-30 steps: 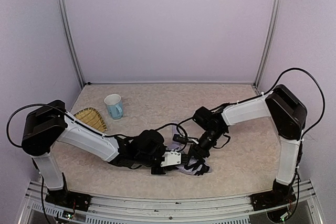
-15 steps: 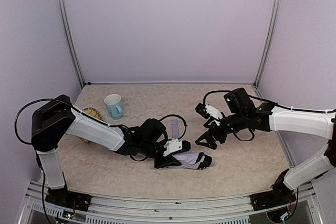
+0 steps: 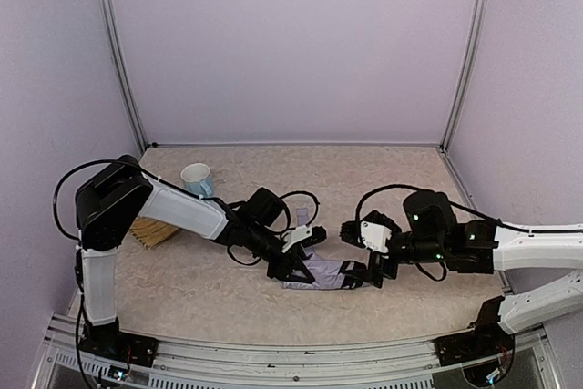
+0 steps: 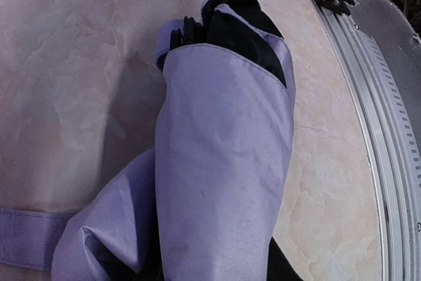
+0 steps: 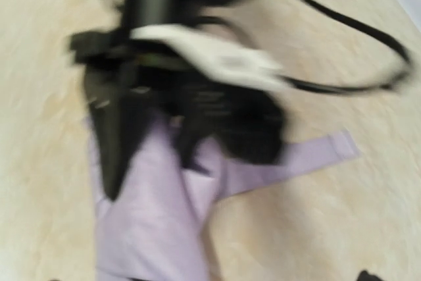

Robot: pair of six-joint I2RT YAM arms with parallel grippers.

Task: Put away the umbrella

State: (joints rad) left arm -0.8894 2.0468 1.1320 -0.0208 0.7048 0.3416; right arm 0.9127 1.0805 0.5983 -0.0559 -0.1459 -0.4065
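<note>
Left gripper (image 3: 293,261) is laid over the left end of the umbrella (image 3: 321,272), but whether it is clamped on the fabric cannot be told. Its fingers are covered by cloth in its own wrist view. In the right wrist view they are smeared by blur, and only two dark prongs are made out astride the bundle.

The right gripper (image 3: 364,271) is held at the umbrella's right end with its jaws apart. Contact with the fabric cannot be judged. The shaft and knob cannot be made out.

The umbrella is seen collapsed and lying flat on the table (image 3: 410,170), between the two grippers. Pale lavender cloth is wrapped around it in loose folds, and black lining is exposed at the end farthest from the left wrist camera. A flat lavender strap (image 5: 309,153) is stretched sideways along the tabletop.

A woven basket (image 3: 150,230) is half hidden under the left arm, and a pale blue cup (image 3: 197,180) is stood upright just behind it.

The umbrella is placed near the metal rail (image 4: 381,162) at the table's near edge. A broad stretch of tabletop is left between it and the back wall.
</note>
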